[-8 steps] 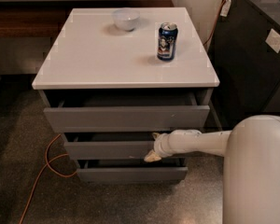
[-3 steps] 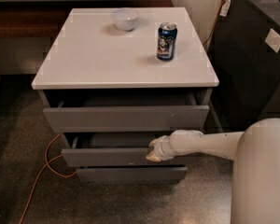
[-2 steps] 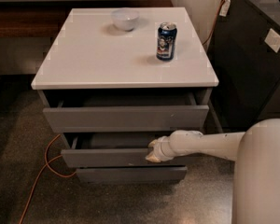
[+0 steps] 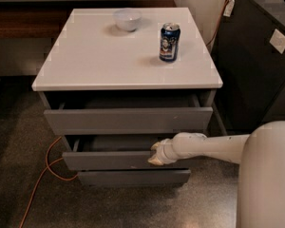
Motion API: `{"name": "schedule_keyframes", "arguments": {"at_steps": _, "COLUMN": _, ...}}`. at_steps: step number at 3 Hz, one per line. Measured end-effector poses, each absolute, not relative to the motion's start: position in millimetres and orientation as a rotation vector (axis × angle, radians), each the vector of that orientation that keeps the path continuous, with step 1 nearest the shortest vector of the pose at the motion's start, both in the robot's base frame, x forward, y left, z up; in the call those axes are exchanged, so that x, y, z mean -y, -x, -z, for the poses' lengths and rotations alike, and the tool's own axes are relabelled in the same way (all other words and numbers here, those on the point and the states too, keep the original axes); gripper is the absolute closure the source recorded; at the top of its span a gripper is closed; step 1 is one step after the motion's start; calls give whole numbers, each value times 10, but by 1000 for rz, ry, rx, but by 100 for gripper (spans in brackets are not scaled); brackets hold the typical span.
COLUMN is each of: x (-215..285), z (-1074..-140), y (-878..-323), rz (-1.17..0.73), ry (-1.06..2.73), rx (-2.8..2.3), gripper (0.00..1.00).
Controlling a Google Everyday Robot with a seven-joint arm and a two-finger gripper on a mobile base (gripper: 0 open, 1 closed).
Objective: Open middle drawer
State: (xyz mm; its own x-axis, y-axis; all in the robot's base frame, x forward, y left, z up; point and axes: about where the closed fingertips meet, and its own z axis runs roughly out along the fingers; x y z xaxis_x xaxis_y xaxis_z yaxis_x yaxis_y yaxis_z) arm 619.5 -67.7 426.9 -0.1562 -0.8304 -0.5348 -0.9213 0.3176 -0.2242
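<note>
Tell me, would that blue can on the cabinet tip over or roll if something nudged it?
It probably tips easily: the blue can stands upright, taller than wide. Once down, its round body would likely roll on the flat cabinet top. Full or empty cannot be told. The gripper is down at the middle drawer, at its top edge, well below the can.

White bowl [image 4: 127, 19] and blue can [image 4: 169, 42] apart on white cabinet top [image 4: 109, 65]; orange cable [image 4: 49, 155] on floor.

claw [image 4: 154, 154] blurred at middle drawer [image 4: 109, 161] rim, robot body [image 4: 268, 175] cropped
</note>
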Motion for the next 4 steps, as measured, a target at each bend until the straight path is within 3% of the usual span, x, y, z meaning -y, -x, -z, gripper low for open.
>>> {"name": "schedule_keyframes", "arguments": {"at_steps": 3, "x": 677, "z": -4269, "y": -6194, "rz": -206, "ry": 1541, "rx": -2013, "gripper": 100}}
{"name": "schedule_keyframes", "arguments": {"at_steps": 4, "x": 676, "z": -4269, "y": -6193, "rz": -206, "ry": 1541, "rx": -2013, "gripper": 89}}
